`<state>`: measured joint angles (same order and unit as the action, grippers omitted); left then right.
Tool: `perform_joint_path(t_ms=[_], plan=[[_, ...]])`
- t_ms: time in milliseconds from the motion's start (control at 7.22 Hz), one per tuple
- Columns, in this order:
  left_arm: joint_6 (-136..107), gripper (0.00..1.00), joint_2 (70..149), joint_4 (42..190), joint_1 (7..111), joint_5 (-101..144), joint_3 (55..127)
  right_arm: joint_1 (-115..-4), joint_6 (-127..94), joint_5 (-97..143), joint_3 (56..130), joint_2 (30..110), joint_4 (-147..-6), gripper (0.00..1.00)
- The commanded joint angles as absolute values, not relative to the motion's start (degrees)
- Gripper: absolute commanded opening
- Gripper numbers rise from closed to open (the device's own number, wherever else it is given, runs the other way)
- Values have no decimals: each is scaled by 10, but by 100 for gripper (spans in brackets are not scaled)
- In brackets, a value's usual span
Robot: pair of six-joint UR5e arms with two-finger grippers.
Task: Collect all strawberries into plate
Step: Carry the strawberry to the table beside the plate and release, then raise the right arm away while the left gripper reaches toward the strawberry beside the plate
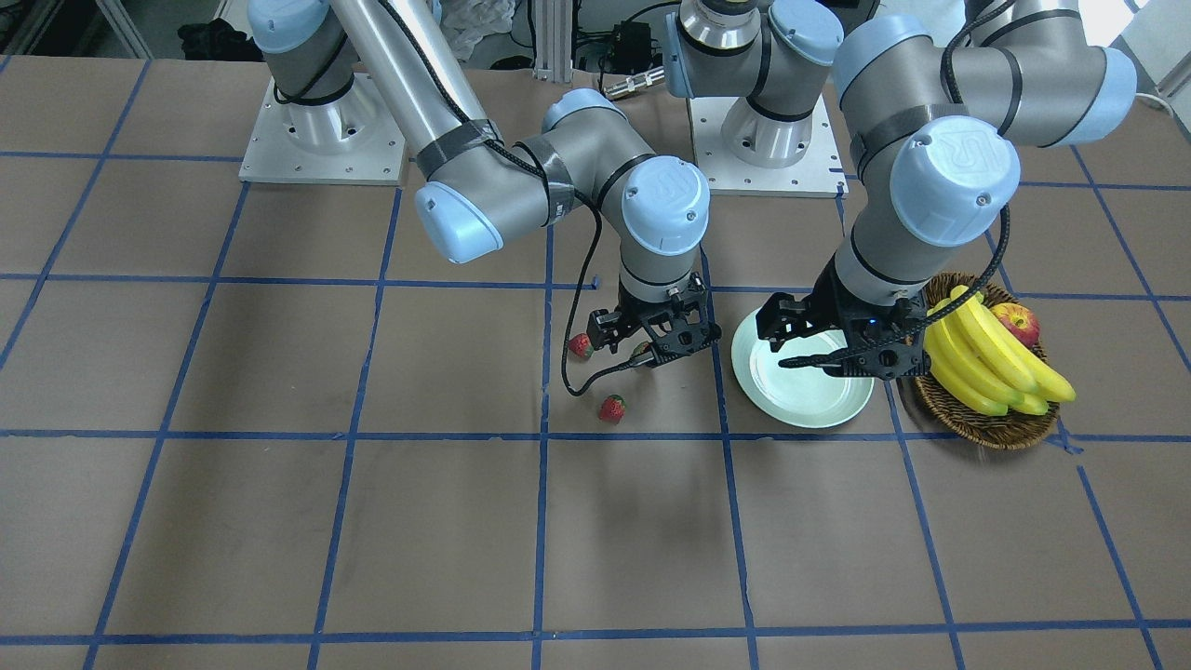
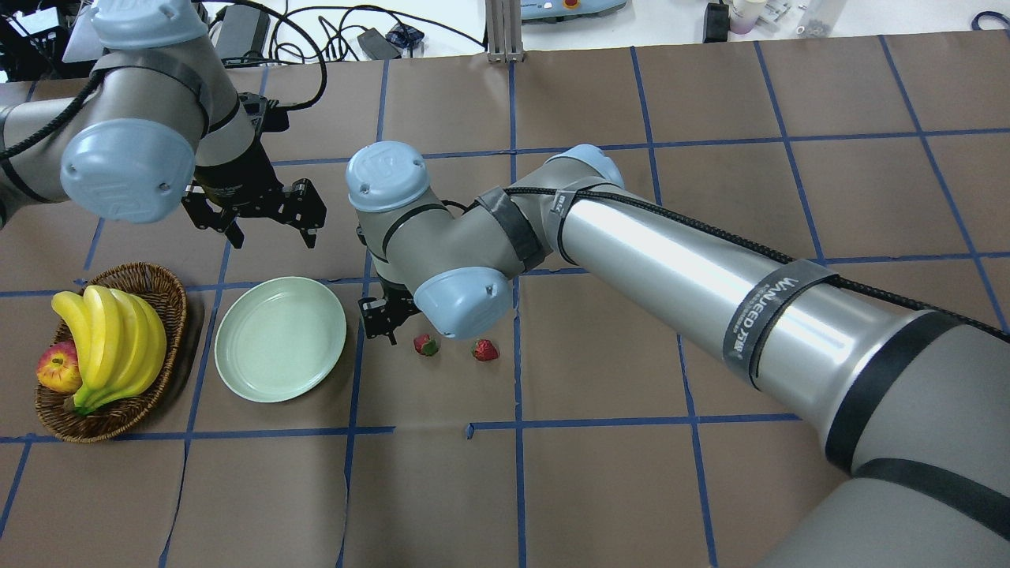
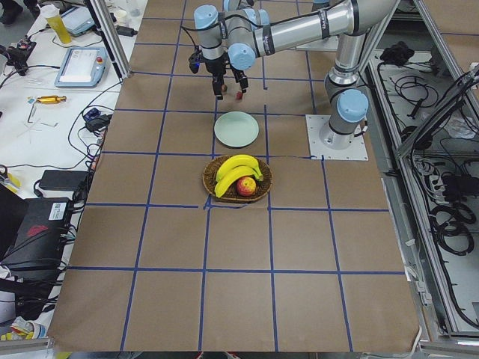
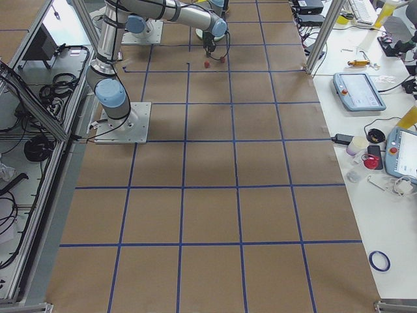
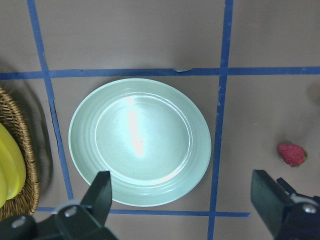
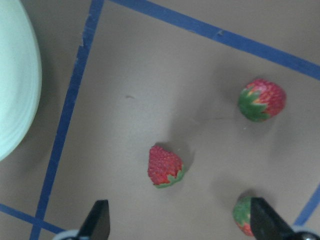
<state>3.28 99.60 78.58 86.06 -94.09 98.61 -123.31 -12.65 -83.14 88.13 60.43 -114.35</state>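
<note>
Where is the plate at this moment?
In the overhead view the plate lies empty on the table, left of centre. The basket is to its left and the strawberries are to its right.

Strawberries point(image 6: 165, 167) well apart, plate point(image 6: 17, 90) nearby

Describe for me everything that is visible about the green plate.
The plate is round, shallow and pale mint-green. It is glossy like plastic or glazed ceramic, and its raised rim is marked by faint concentric rings. It is empty and lies flat on the brown paper-covered table, between the wicker basket and the strawberries, touching neither. The left gripper hangs above it, fingers open, without contact.
</note>
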Motion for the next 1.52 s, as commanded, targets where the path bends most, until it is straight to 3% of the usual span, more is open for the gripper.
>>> perform_joint_path(t_ms=[0,554,1386], plan=[[-6,100,998,786,868,-940,986,-1169,-120,-834,876,679,-1053,100],[-125,100,1013,786,940,-878,997,-1033,-25,-901,876,780,-962,100],[-201,98,1102,734,982,-816,1050,-964,39,-902,875,818,-912,100]])
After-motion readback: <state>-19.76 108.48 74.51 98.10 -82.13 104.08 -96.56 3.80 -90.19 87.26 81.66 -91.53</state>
